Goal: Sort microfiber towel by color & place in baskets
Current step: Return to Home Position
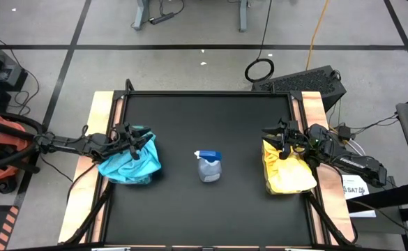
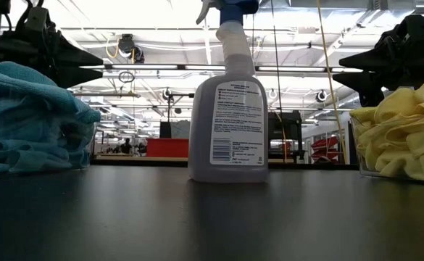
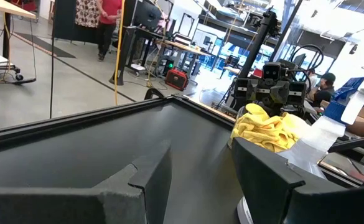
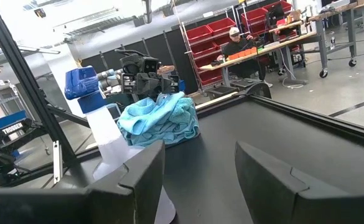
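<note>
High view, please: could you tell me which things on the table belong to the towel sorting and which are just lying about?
Belonging to the job:
teal-blue towels, heaped in the left clear bin
yellow towels, heaped in the right clear bin
left gripper and right gripper, both open, one at each heap

Just lying about:
grey spray bottle with blue top, upright between the bins

The left arm (image 1: pixel 64 143) is stretched in low from the left side of the table (image 1: pixel 204 115). The left gripper (image 1: pixel 135 141) is held over the left half and is pointed toward the middle. The right arm (image 1: pixel 350 162) is stretched in from the right side in the same manner, with the right gripper (image 1: pixel 280 137) turned to face the other one. The fingers (image 3: pixel 147 177) of the left gripper are seen spread apart, with nothing held between them. The fingers (image 4: pixel 141 171) of the right gripper are spread likewise.
</note>
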